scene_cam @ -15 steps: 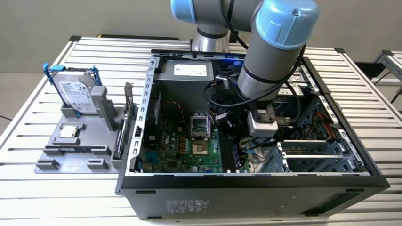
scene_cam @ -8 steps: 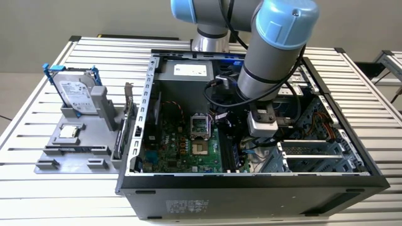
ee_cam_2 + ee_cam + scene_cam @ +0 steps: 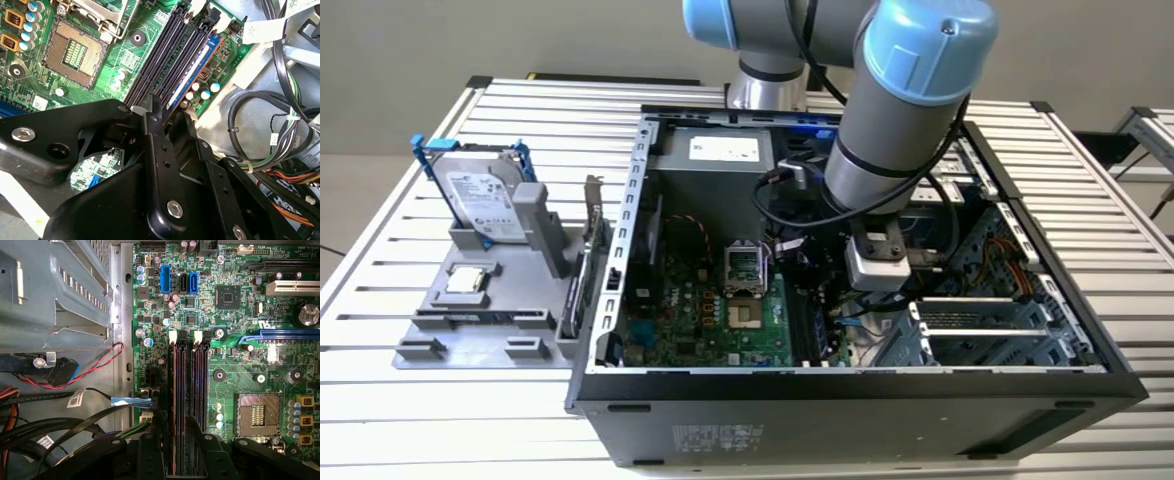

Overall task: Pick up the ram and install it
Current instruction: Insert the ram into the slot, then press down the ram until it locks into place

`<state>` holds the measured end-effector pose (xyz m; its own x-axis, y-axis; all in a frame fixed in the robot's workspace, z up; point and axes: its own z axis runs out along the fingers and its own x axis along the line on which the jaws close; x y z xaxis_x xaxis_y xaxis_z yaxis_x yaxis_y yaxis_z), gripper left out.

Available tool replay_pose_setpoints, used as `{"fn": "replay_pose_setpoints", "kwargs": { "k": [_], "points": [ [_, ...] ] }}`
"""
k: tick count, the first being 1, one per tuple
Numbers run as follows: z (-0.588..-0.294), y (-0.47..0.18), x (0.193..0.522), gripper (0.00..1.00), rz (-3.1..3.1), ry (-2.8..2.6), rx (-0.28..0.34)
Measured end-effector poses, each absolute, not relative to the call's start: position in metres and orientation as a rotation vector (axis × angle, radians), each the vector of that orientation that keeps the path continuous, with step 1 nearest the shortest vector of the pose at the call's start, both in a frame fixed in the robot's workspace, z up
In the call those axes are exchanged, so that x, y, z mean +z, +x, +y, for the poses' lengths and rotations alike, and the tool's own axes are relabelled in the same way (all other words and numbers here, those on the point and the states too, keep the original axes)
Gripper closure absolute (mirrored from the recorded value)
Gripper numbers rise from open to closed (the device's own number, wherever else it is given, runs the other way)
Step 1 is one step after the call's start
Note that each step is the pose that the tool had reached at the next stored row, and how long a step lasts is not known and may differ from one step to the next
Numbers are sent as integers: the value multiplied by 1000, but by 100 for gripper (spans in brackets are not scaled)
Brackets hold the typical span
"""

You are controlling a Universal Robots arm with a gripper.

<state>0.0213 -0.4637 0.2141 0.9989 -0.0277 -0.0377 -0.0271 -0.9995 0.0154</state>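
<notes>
The ram (image 3: 199,67) is a bluish stick standing on edge in one of the black memory slots (image 3: 165,55) of the green motherboard (image 3: 125,60). In the second wrist view it runs straight in between the black fingers (image 3: 152,117) of my gripper (image 3: 168,116), which is open around its near end. In the first wrist view the gripper (image 3: 177,442) straddles the same slot, and the ram (image 3: 178,400) reaches away along it. In the exterior view the gripper (image 3: 865,300) is down inside the open computer case (image 3: 854,385), over the slots.
The empty processor socket (image 3: 260,412) lies beside the slots. Bundled cables (image 3: 260,125) and the metal drive cage (image 3: 60,300) crowd the other side. Outside the case, a grey fixture (image 3: 480,340) holds a hard drive with blue brackets (image 3: 487,195) and a small silver processor chip (image 3: 467,280).
</notes>
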Motion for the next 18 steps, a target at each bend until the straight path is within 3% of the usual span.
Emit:
{"fn": "replay_pose_setpoints", "kwargs": {
  "k": [18],
  "points": [
    [-464,21,244,0,-43,3126,-59]
  ]
}}
